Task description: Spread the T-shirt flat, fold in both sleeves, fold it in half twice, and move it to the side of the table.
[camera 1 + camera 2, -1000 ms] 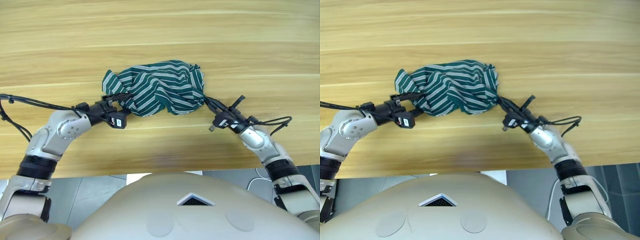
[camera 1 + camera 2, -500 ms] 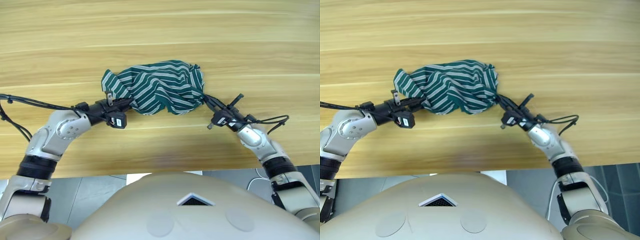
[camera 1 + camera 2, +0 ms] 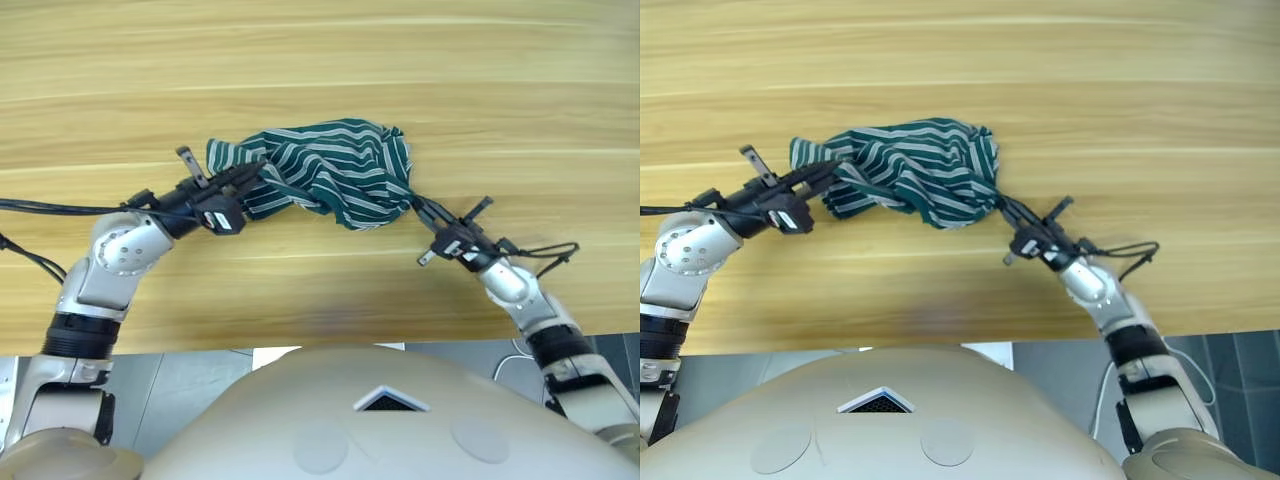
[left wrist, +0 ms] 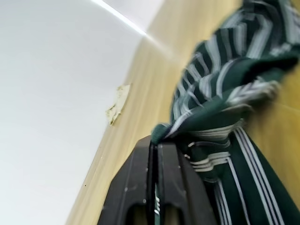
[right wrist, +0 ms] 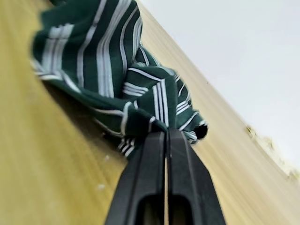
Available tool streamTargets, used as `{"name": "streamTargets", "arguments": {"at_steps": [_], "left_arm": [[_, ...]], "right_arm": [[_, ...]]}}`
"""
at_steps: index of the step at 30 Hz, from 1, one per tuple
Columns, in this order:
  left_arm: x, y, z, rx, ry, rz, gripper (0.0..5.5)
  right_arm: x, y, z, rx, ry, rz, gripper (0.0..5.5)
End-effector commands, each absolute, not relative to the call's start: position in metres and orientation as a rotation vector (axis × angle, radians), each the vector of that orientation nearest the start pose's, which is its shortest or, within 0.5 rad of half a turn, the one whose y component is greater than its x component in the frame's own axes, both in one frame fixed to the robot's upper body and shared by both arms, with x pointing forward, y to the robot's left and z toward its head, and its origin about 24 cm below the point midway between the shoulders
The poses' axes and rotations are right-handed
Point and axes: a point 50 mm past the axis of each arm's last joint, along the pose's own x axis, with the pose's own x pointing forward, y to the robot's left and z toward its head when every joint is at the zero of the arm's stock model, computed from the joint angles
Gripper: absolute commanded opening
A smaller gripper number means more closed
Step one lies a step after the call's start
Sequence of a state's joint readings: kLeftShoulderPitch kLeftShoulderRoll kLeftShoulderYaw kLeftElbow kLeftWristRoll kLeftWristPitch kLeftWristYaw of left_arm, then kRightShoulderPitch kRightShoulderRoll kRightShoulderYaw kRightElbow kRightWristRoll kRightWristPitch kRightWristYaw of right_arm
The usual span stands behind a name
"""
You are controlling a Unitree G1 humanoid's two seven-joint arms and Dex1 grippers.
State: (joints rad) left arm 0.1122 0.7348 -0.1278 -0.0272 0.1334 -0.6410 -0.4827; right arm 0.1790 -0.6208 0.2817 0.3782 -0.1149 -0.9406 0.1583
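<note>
T-shirt [image 3: 335, 180]: dark green with white stripes, bunched in a crumpled heap on the wooden worktop [image 3: 320, 60]. It sits between the two arms, nearer the robot's edge than the far one. Not flat; can't make out sleeves or collar in the folds.

Left gripper [image 3: 258, 175]: at the heap's left end, jaws shut tight on a fold of fabric. In the left wrist view the cloth bunches out right at the closed tips [image 4: 154, 146]. A strip of striped fabric runs from that pinch across to the main heap.

Right gripper [image 3: 416, 204]: at the heap's near-right corner, jaws clamped on a small wad of the edge. Right wrist view confirms it [image 5: 165, 133]: no gap between the fingers, and the fabric fans out from the tips. There's a shadow on the wood under the cloth next to the pinch, so that edge looks slightly raised.

Black cables [image 3: 60, 208] trail from the left wrist across the worktop.
</note>
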Motion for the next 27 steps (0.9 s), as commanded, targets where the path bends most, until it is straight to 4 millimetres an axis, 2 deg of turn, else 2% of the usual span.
{"name": "streamTargets", "arguments": {"at_steps": [1,4,7,8,10,12,14,15,16,18,19,20,22,23,25,27], "left_arm": [[0.183,0.201,0.093,0.629,-0.404,-0.853,0.03],[0.178,0.209,0.108,0.487,-0.487,-0.82,0.03],[0.191,0.214,0.122,0.389,-0.586,-0.766,0.03],[0.199,0.215,0.127,0.364,-0.619,-0.752,0.03],[0.232,0.219,0.138,0.337,-0.668,-0.665,0.03],[0.285,0.221,0.147,0.308,-0.647,-0.526,0.03],[0.344,0.214,0.158,0.287,-0.549,-0.397,0.03],[0.366,0.21,0.167,0.273,-0.499,-0.327,0.03],[0.387,0.204,0.185,0.273,-0.462,-0.248,0.03],[0.412,0.191,0.238,0.289,-0.468,-0.074,0.03],[0.416,0.186,0.275,0.276,-0.528,0.026,0.03],[0.416,0.183,0.304,0.28,-0.585,0.101,0.03],[0.409,0.187,0.341,0.244,-0.684,0.206,0.03],[0.406,0.191,0.345,0.242,-0.707,0.241,0.03],[0.408,0.205,0.323,0.294,-0.665,0.297,0.03],[0.41,0.221,0.269,0.364,-0.549,0.298,0.03]], "right_arm": [[0.148,-0.229,0.059,-0.394,-0.445,0.567,0.0],[0.136,-0.233,0.097,-0.266,-0.625,0.541,0.0],[0.153,-0.235,0.123,-0.252,-0.732,0.522,0.0],[0.17,-0.234,0.131,-0.27,-0.755,0.509,0.0],[0.217,-0.227,0.147,-0.327,-0.788,0.449,0.0],[0.271,-0.212,0.156,-0.441,-0.77,0.38,0.0],[0.342,-0.195,0.166,-0.526,-0.648,0.217,0.0],[0.369,-0.187,0.175,-0.575,-0.588,0.125,0.0],[0.393,-0.183,0.194,-0.58,-0.533,0.005,0.0],[0.415,-0.184,0.243,-0.553,-0.509,-0.236,0.0],[0.416,-0.187,0.275,-0.528,-0.551,-0.375,0.0],[0.413,-0.189,0.301,-0.493,-0.608,-0.477,0.0],[0.405,-0.19,0.332,-0.448,-0.728,-0.605,0.0],[0.403,-0.188,0.336,-0.453,-0.761,-0.614,0.0],[0.408,-0.186,0.312,-0.527,-0.718,-0.532,0.0],[0.413,-0.187,0.262,-0.629,-0.613,-0.379,0.0]]}}
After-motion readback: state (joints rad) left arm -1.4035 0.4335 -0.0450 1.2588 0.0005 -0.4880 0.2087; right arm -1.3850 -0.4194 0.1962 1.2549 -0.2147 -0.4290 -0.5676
